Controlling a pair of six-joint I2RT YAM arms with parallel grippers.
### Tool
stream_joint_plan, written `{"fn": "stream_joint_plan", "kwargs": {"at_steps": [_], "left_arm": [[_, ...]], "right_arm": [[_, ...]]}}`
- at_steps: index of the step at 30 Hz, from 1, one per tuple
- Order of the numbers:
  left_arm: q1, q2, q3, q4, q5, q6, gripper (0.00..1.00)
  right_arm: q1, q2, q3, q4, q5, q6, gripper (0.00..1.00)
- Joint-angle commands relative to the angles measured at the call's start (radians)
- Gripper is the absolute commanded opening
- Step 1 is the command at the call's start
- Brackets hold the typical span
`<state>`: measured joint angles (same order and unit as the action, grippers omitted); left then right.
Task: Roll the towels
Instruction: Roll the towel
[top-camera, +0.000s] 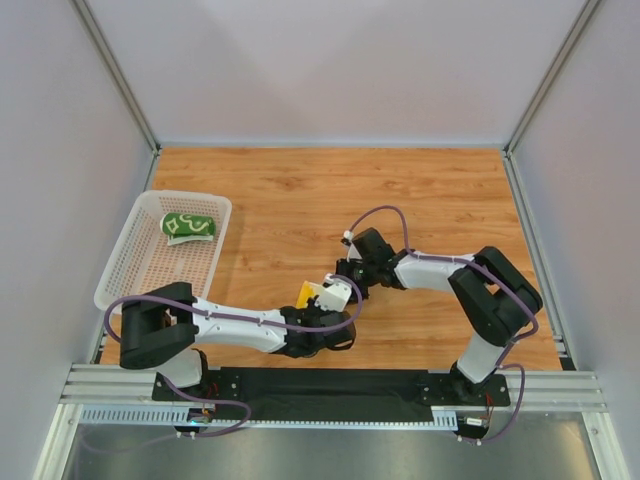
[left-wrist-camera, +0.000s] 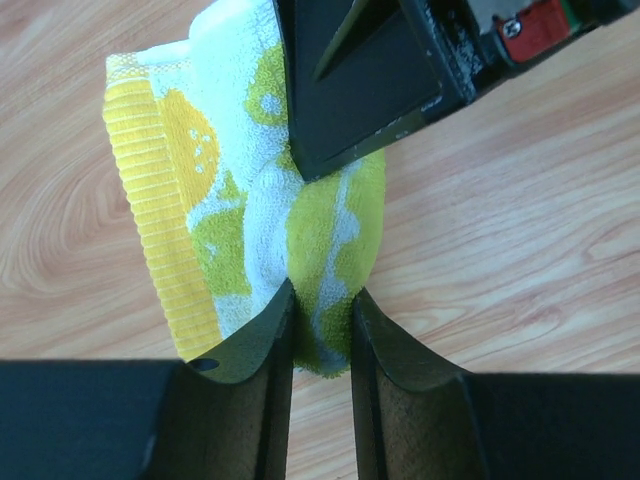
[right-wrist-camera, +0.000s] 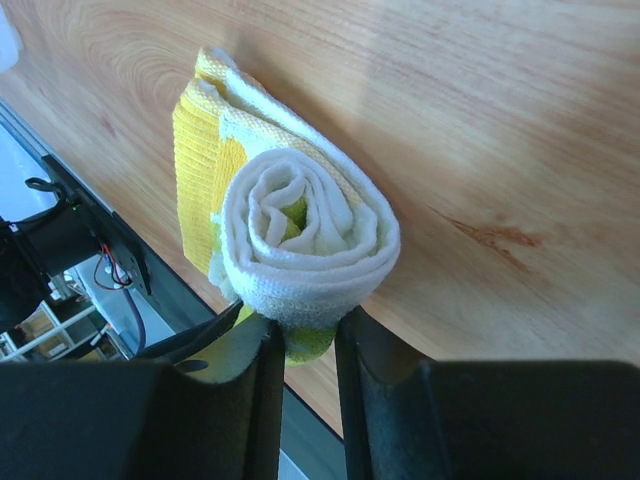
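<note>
1 rolled green towel (top-camera: 188, 225) is noted lying in the white basket (top-camera: 165, 270) at the left of the counter (top-camera: 420, 200). The yellow-and-green towel (right-wrist-camera: 300, 235) is found near the counter's front edge, wound into a loose spiral. It rests on the wood. The left claw (left-wrist-camera: 322, 305) is clenched on its green edge, and the right claw (right-wrist-camera: 303, 330) is part open around the outer wrap at the roll's end. Rolling of towel 2 is judged nearly complete. The next move is judged to require a tight hold on the wrap during transfer to the basket.
</note>
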<state>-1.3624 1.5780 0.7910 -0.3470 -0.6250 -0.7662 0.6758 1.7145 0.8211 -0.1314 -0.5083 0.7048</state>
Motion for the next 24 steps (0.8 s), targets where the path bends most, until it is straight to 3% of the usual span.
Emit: {"fn": "stream_joint_plan", "kwargs": {"at_steps": [1,8,15,24], "left_arm": [[-0.001,0.008,-0.065,-0.057,0.146,0.053,0.04],[-0.023,0.0,-0.055,-0.001,0.192,0.142,0.02],[-0.055,0.033,-0.024,0.032,0.235,0.194,0.01],[-0.055,-0.036,-0.058,0.1,0.317,0.212,0.0]], "right_arm": [[-0.082,0.008,-0.037,-0.042,0.125,-0.077,0.23],[-0.131,-0.053,-0.1,-0.06,0.14,-0.093,0.26],[-0.196,-0.107,-0.168,-0.06,0.142,-0.105,0.43],[-0.24,-0.066,-0.131,-0.077,0.128,-0.133,0.46]]}}
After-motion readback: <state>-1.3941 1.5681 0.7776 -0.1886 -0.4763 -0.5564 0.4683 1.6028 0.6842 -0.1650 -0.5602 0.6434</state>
